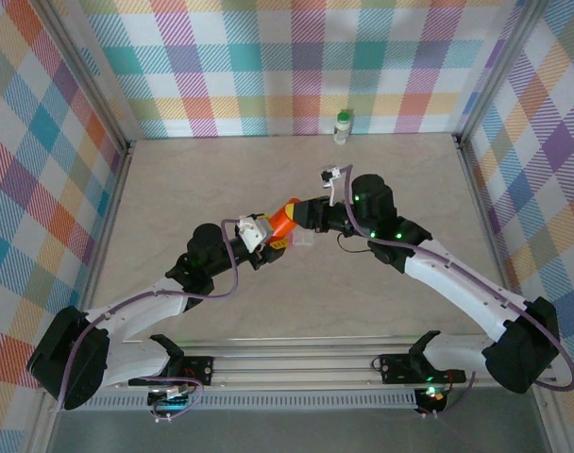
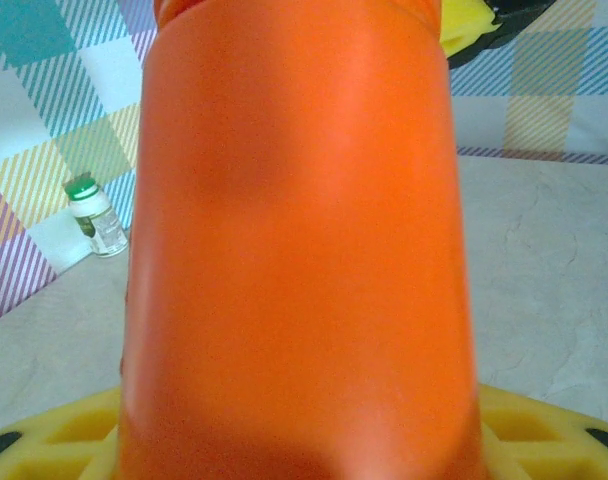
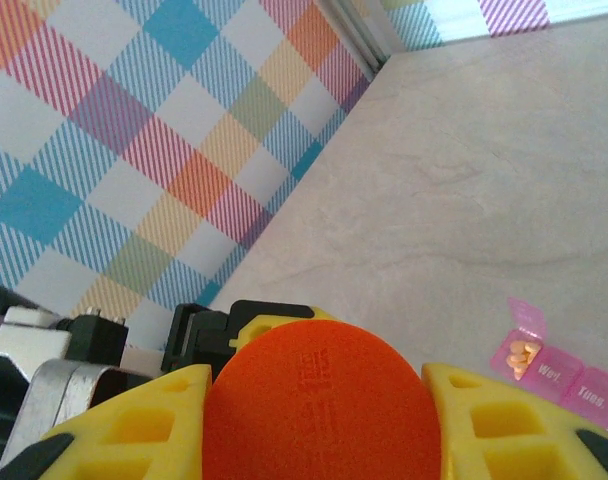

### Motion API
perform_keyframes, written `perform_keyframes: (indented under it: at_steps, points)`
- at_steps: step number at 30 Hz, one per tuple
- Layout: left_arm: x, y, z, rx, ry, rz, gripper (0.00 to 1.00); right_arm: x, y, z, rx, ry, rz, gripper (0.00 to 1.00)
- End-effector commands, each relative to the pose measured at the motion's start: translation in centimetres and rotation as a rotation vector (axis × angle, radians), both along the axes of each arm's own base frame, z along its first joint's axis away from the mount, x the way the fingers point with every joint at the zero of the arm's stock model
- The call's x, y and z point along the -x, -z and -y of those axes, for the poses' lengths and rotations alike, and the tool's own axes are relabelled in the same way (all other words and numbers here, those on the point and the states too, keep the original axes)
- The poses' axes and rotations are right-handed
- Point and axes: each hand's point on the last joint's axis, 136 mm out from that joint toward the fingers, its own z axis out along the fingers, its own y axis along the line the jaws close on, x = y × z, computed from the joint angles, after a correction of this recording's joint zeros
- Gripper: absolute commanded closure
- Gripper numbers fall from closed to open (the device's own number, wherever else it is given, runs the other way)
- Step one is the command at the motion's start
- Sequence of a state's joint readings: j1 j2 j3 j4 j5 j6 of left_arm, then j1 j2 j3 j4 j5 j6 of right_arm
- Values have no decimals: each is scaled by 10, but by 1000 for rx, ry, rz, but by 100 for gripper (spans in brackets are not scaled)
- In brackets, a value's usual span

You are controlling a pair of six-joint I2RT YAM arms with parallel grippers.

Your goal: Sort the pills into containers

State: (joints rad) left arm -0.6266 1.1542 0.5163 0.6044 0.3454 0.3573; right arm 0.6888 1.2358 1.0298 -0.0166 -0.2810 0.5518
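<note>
The orange vial [image 1: 287,223] hangs between two hands: left hand [image 1: 266,236] clasping its body, right hand [image 1: 309,215] clamped on its end.

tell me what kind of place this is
Probably a robot test cell: plaid-printed walls in a metal frame box in a beige tabletop, and the left arm and right arm sit on a rail at its near edge.
</note>
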Motion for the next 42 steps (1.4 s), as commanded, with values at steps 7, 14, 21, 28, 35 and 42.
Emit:
perform_keyframes:
  at_steps: [7,14,21,28,35,42]
  points:
    - [-3,-67,4,94,-62,242,100,6,27,-8,-6,79,-299,83]
    - [-8,-57,7,74,-101,227,100,4,18,0,71,126,-246,81]
    - [-8,-51,11,23,-108,256,100,5,40,1,109,159,-356,71]
    - [-1,-39,16,-8,-85,262,100,3,40,1,83,191,-390,57]
    - [3,-35,13,-5,-78,256,100,-2,22,8,73,223,-336,46]
    - [6,-35,10,-4,-79,261,100,-3,20,11,78,238,-322,40]
